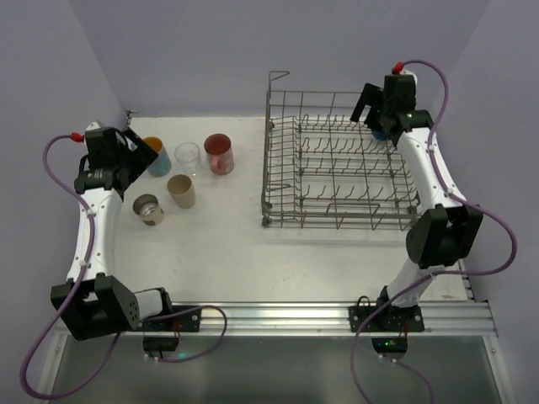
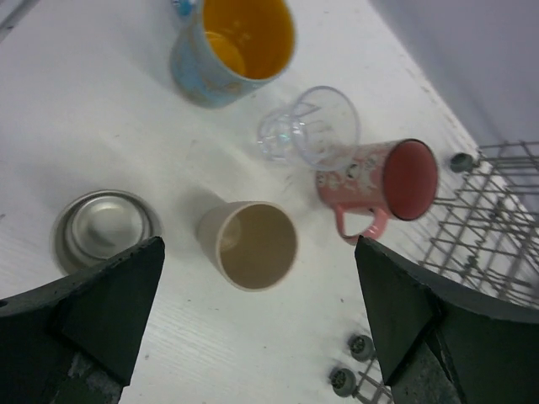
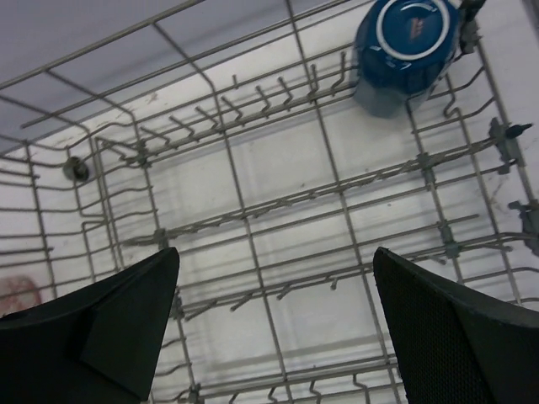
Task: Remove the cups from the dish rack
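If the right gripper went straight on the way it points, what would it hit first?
Probably prong rows of the dish rack; the dark blue mug sits off to one side. Depth unclear.

white table w/ metal rail at near edge, lilac walls round it.

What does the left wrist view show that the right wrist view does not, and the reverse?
Only left wrist: the light blue mug, the glass, the beige cup and the metal cup, on the table. Only right wrist: the dark blue mug, inside the rack. Both: the rack and the white table.
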You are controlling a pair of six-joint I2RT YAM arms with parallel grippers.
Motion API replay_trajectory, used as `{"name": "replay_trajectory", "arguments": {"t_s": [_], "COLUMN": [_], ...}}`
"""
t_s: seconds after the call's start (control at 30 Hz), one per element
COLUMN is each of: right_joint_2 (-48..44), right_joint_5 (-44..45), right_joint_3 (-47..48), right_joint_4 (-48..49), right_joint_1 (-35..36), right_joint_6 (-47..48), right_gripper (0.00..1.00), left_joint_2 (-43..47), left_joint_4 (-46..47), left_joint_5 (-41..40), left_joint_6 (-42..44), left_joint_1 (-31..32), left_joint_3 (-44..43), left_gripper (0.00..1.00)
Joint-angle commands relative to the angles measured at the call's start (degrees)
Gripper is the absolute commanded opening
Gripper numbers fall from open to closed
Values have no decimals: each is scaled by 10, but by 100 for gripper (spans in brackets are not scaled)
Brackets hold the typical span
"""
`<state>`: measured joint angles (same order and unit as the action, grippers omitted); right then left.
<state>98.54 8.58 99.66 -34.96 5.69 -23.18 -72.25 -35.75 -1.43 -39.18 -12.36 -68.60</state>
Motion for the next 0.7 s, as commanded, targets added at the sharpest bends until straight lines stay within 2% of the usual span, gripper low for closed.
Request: {"name": "replay_trajectory", "arguments": {"t_s": [0.0,0.1,0.23,0.37,0.57,0.67], "right_joint_2": [54,120,195,230,251,264], "right_joint_5": [92,112,145,157,177,160], "right_joint_3": [73,137,215,229,235,241], "right_joint_4": [-11,-7,10,51,64,68], "right_joint_1": [-13,-24,-36,-39,-51,-54], "right_joint_6": [37,67,116,147,135,140], "right_gripper": [99,99,99,99,99,99], "left_joint_2": [25,38,35,32,10,7], "left_joint_4": [60,131,167,206,227,240], "left_joint_5": [94,156,154,150,170,182], "left_joint_6": [12,12,18,30,41,44], "left_joint_1": [28,64,140,189,206,210], "left_joint_3": [-3,14,17,41,66,83], "left_gripper": [99,97,97,97,97,97]}}
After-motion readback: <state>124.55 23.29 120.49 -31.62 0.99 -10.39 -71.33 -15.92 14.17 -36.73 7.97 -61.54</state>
